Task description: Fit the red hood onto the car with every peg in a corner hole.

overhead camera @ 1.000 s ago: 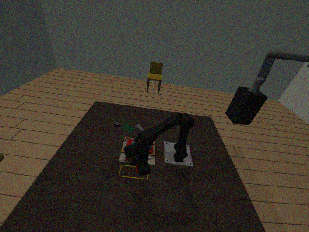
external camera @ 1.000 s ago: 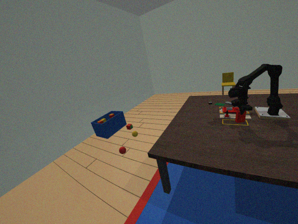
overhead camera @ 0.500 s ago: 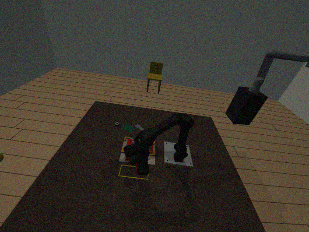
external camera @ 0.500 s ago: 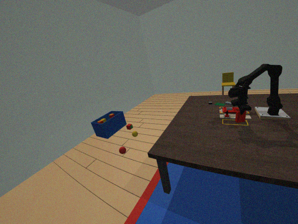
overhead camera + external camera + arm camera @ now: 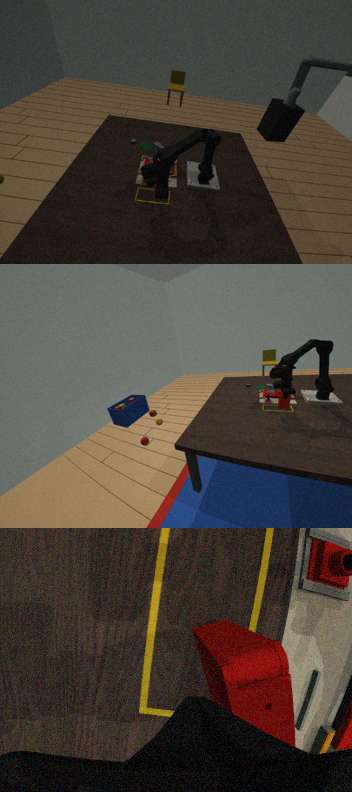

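Note:
My gripper is shut, with the red hood pinched by a thin wall. The hood hangs steeply tipped, over the right part of the yellow outline. In the wrist view its lower part is hidden by the black finger. The red chassis lies in the orange-edged jig behind the gripper, partly covered by the arm. Its pegs cannot be made out.
A pale board lies under the jig. A red part with a black knob sits in a grey holder on it. A green plate, grey piece and small ring lie farther back.

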`<action>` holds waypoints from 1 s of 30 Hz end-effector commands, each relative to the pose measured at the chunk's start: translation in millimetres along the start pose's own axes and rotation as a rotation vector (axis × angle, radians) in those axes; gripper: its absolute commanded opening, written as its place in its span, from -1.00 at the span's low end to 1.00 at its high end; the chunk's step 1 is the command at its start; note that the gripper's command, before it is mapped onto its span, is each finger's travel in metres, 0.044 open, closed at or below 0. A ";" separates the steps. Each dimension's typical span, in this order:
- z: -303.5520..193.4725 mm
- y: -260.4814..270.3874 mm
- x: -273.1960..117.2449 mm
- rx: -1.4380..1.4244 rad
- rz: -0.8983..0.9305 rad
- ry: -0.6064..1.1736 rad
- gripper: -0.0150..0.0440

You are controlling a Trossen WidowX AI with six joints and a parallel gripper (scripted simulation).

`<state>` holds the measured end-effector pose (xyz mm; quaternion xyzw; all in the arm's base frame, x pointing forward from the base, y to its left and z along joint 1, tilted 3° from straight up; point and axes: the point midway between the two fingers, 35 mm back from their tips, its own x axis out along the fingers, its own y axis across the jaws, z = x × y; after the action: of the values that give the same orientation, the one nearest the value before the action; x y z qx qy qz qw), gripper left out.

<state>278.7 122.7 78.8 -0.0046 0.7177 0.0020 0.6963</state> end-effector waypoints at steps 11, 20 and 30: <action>1.5 -1.5 -0.6 0.074 -0.005 -0.005 -0.49; 1.7 -2.0 -0.6 0.120 -0.005 -0.005 -0.49; 2.0 -2.6 -0.6 0.173 -0.005 -0.005 -0.49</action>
<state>279.6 120.9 78.8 0.0497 0.7156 -0.0541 0.6946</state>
